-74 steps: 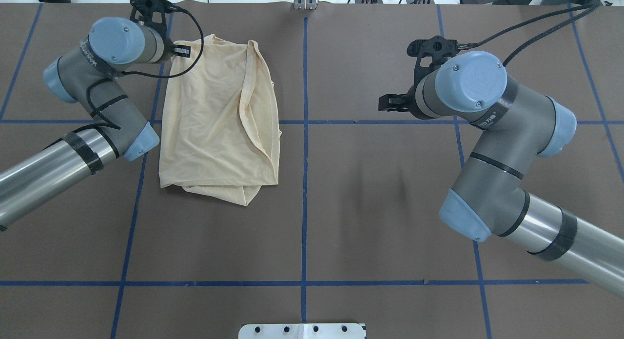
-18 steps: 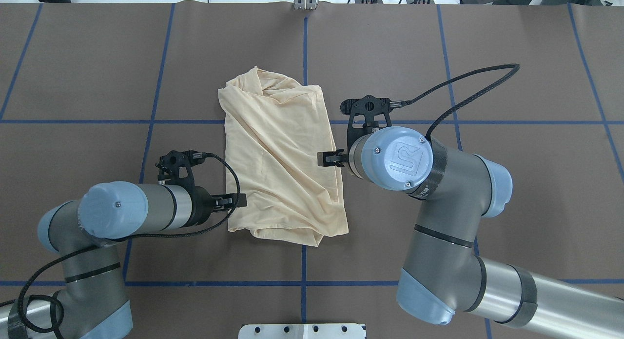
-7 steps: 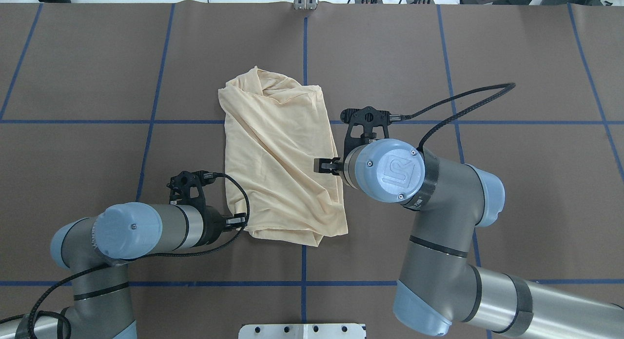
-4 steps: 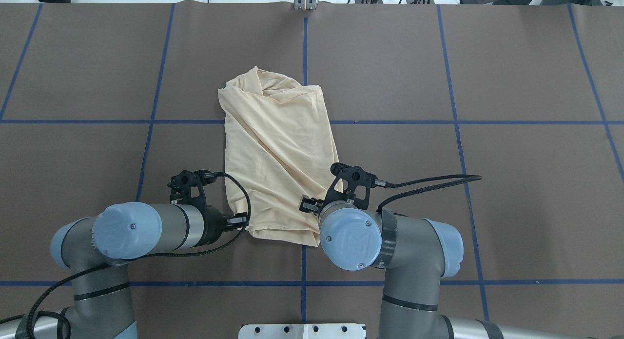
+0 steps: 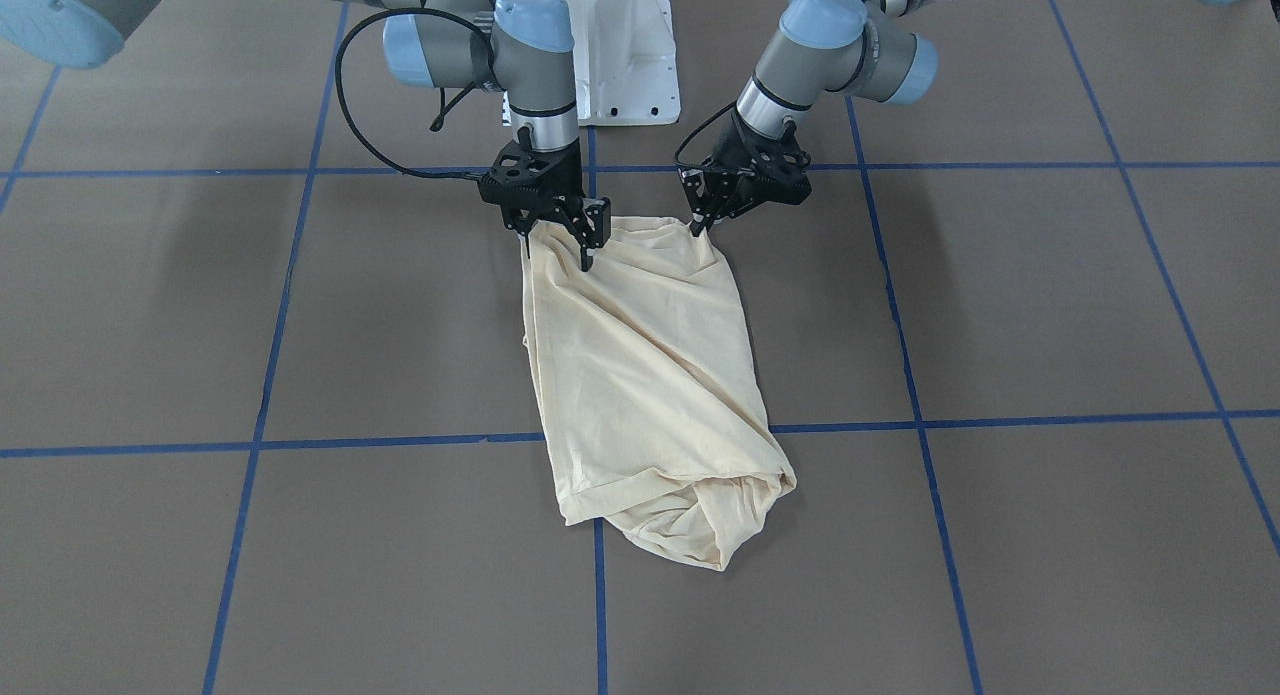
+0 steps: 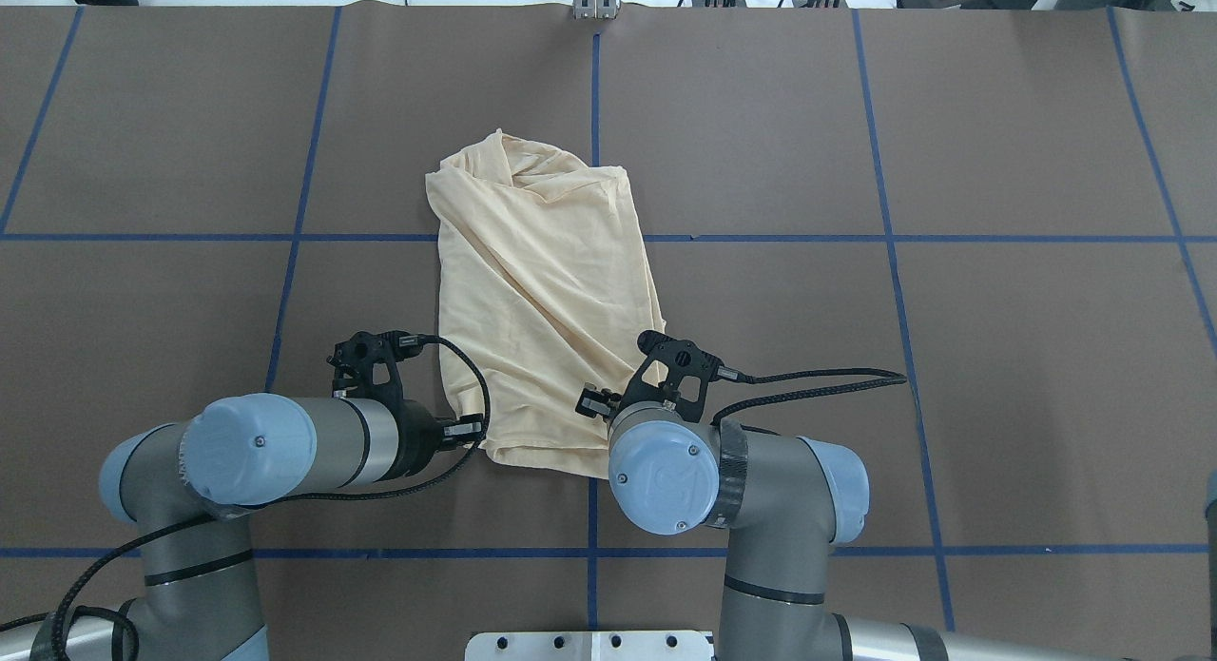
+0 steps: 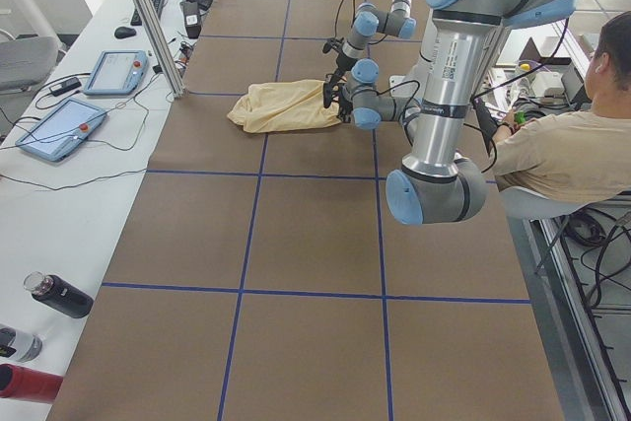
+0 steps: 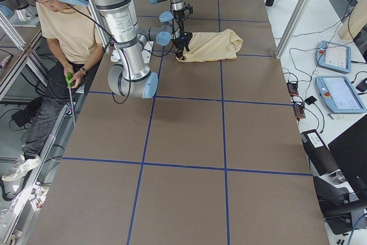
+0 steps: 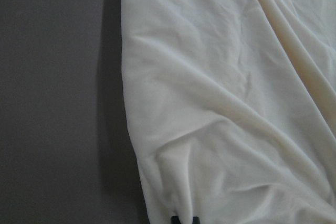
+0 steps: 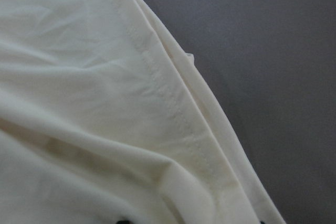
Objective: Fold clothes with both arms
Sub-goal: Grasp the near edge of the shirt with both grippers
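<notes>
- Fingertips [image 9: 177, 220] of the left gripper [image 6: 468, 431] pinch the robot-side left hem corner of the T-shirt [image 6: 542, 290]; we judge it ready to lift.
- T-shirt lies rumpled lengthwise mid-table [image 6: 856, 376], its robot-side edge between both grippers for a two-armed fold.
- Right gripper [image 6: 589, 401] straddles the other corner, fingers spread, not yet pinching.

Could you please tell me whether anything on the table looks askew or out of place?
Yes, the T-shirt is not lying flat. Long diagonal creases twist across it, and its far end, away from the robot, is bunched into a crumpled lump instead of a straight edge. Nothing looks torn or spilled.
</notes>
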`<state>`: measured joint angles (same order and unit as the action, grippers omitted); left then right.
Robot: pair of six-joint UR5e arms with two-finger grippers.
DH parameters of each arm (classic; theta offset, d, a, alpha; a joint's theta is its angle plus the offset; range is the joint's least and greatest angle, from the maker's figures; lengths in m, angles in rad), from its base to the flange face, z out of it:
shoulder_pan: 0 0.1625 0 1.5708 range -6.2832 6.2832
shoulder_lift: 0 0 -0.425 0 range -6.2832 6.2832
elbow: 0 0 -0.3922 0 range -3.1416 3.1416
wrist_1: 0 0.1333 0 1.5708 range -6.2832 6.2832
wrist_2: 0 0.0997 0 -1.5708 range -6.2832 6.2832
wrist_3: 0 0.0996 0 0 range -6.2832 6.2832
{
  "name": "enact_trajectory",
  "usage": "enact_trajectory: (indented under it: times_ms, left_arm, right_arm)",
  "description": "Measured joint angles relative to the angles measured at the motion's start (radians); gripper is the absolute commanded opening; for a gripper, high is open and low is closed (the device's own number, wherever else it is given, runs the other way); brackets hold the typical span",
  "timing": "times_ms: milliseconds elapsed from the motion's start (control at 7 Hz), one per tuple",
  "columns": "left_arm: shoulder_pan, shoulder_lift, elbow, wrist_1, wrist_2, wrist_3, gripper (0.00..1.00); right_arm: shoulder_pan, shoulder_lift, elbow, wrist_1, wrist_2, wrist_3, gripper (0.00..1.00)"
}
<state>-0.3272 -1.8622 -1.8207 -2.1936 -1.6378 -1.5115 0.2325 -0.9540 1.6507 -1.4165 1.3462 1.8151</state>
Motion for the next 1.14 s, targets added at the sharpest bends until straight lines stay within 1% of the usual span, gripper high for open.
enact_trajectory:
  times_ms: [143, 429, 1143]
  left_arm:
    - [-0.001, 0.0, 0.001, 0.0, 0.0, 0.0, 0.0]
    - [-0.001, 0.0, 0.001, 0.0, 0.0, 0.001, 0.0]
    - [-0.001, 0.0, 0.001, 0.0, -0.001, 0.001, 0.0]
  right_arm:
    - [0.0, 0.013, -0.016, 0.005, -0.001, 0.002, 0.49]
    - [0.0, 0.023, -0.029, 0.01, -0.003, 0.023, 0.0]
    - [-0.027, 0.032, -0.006, 0.009, -0.036, 0.072, 0.0]
